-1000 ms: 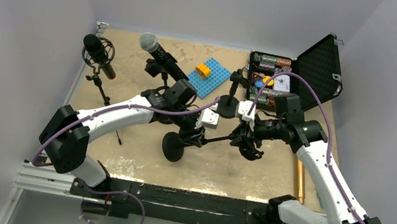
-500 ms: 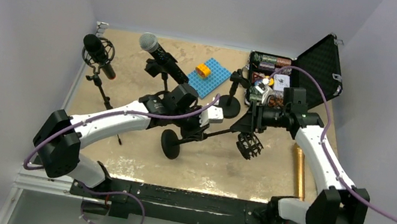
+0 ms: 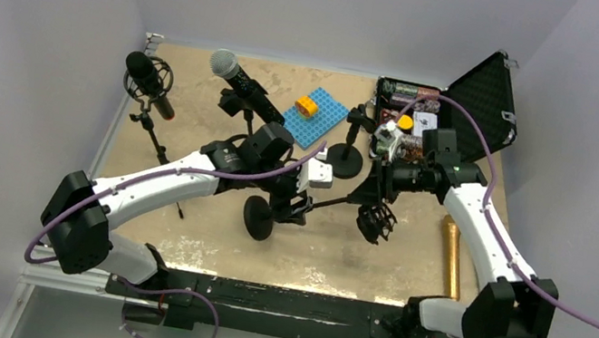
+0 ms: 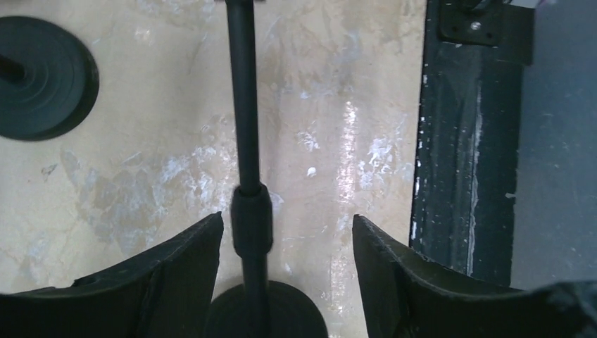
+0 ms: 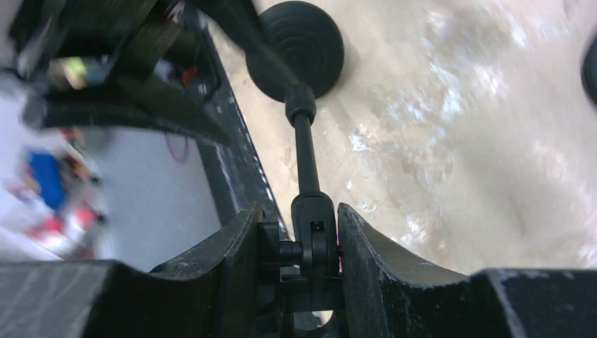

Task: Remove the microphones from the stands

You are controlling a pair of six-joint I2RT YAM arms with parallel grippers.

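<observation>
My left fingers point(image 4: 184, 271) gape around the stand pole point(image 4: 243, 113). My right fingers point(image 5: 369, 271) clamp its joint point(image 5: 314, 236). Only overhead shows the gold mic point(image 3: 449, 258), lying at four o'clock.

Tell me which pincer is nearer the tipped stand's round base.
Left. The left pincer straddles the stand right above its base, jaws open. The right pincer clamps the stand's other end, far from the base.

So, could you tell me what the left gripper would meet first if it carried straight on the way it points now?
Probably the stand's black pole, which runs between the left gripper's open jaws; past it, the tan tabletop. Depth from the wrist view is unclear.
</observation>
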